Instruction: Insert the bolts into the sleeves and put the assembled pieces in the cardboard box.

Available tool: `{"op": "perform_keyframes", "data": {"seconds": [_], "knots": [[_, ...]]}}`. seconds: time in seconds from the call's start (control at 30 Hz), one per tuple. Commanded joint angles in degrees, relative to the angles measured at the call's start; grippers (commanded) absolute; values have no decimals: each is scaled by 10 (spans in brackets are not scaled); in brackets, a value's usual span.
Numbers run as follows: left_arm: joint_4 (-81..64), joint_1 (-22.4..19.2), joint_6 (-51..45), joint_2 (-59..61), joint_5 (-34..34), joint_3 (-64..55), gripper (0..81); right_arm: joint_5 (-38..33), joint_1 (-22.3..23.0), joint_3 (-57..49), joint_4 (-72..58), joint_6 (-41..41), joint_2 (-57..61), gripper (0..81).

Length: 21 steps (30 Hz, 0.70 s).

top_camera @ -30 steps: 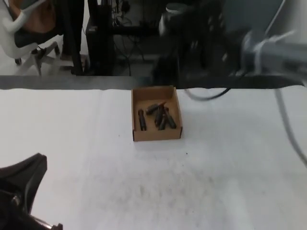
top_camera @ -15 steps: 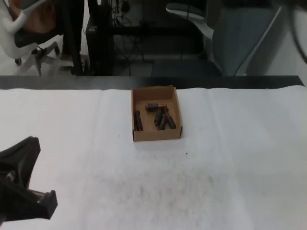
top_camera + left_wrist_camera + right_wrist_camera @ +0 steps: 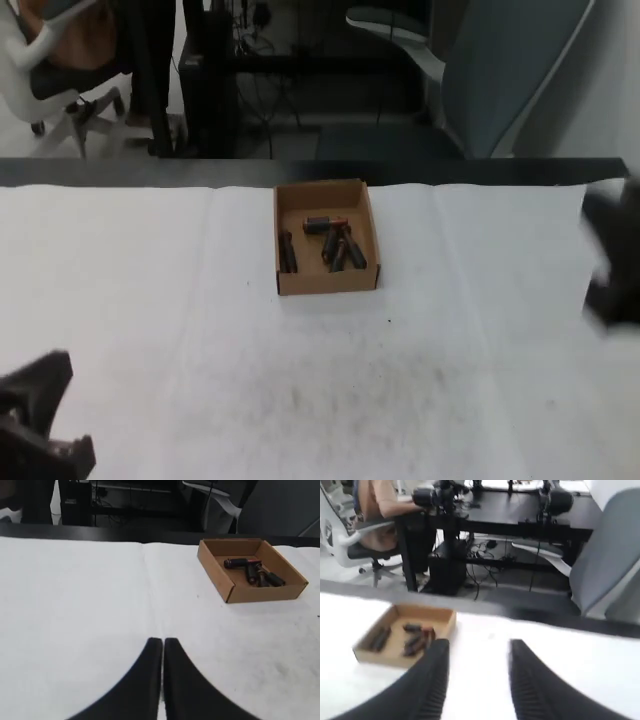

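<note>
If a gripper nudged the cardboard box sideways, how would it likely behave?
The cardboard box is low and open-topped, so it would probably slide rather than tip. Its thin walls may flex under a push. The pieces lie loose inside and would likely roll or shift.

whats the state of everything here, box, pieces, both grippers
box: upright, open on top, holds the pieces
pieces: several, lying flat inside the box, some touching; too small to tell if the bolts are seated
left gripper: shut, holds nothing
right gripper: open, holds nothing
</note>
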Motion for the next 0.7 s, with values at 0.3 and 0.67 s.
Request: {"op": "perform_keyframes", "data": {"seconds": [0.3, 0.67], "knots": [[-30, 42, 6, -4, 48, 56, 18, 14, -4, 238, -120, 42, -4, 371], [-74, 42, -25, -4, 116, 81, 18, 31, -4, 262, -91, 132, -4, 365]]}}
